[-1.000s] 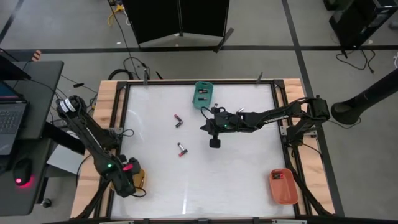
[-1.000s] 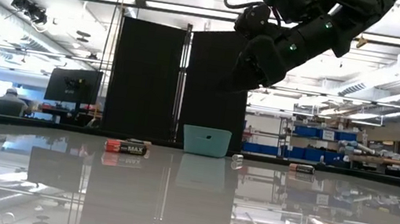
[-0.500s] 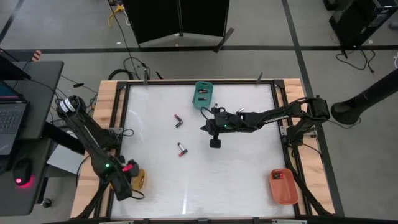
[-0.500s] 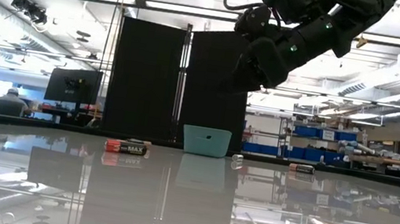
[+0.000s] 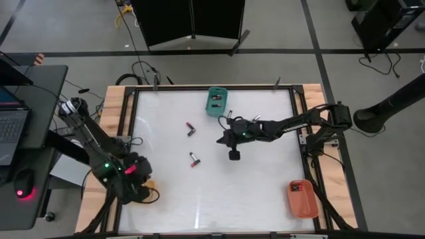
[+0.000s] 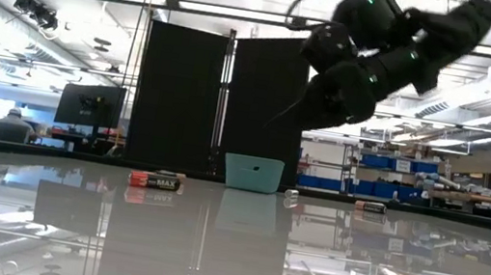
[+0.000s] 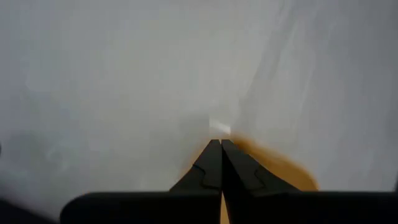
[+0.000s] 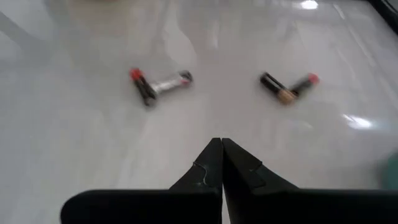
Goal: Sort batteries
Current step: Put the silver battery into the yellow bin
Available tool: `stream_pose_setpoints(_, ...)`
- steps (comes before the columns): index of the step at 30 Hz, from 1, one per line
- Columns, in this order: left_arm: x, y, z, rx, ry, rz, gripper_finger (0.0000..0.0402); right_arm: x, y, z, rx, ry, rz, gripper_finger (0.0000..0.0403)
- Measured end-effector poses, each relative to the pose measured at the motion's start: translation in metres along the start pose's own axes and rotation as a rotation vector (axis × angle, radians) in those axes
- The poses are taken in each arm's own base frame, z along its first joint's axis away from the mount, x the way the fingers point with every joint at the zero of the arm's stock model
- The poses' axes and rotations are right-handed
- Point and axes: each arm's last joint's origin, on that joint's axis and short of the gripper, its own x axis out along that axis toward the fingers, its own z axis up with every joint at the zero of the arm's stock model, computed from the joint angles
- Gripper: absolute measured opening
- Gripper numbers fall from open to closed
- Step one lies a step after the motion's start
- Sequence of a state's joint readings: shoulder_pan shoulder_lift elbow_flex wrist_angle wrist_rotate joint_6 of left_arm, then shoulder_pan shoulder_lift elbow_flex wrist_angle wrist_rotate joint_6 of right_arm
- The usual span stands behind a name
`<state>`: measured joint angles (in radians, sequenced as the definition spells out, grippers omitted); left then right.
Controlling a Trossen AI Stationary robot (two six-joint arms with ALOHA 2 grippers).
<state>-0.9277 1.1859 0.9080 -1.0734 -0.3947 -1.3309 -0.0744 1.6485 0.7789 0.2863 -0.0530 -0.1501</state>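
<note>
White and shiny, the table (image 5: 252, 192) held only a few things. At its near left corner, the left tool (image 5: 133, 189) sat over a yellow tray (image 5: 147, 190) with its tips pressed together and holding nothing. An orange tray (image 5: 300, 198) sat at the near right corner. Toward the middle, the right tool (image 5: 233, 154) hung above the table, tips together and empty. Two pairs of batteries lay to its left, one pair (image 5: 194, 159) nearer and one pair (image 5: 190, 129) farther, each making a bent V. The right arm looked closer to them. Farthest back sat a teal tray (image 5: 216, 101).
</note>
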Motion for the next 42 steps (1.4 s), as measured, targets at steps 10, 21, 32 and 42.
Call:
stream_pose_setpoints(10,0.043,0.019,0.025,0.085,-0.229,-0.087,0.0002,-0.011,0.012,-0.038,0.098,-0.186,0.091,0.0009)
stream_pose_setpoints(21,0.085,0.055,0.061,0.058,-0.288,-0.076,0.0003,-0.014,0.035,-0.049,0.154,-0.177,0.018,0.0009)
stream_pose_setpoints(32,0.113,0.086,0.096,-0.015,-0.368,-0.097,0.0004,-0.016,0.056,-0.051,0.213,-0.136,-0.038,0.0009)
stream_pose_setpoints(42,0.141,0.122,0.139,0.089,-0.532,-0.087,0.0004,-0.055,0.060,-0.036,0.328,-0.094,-0.204,0.0009)
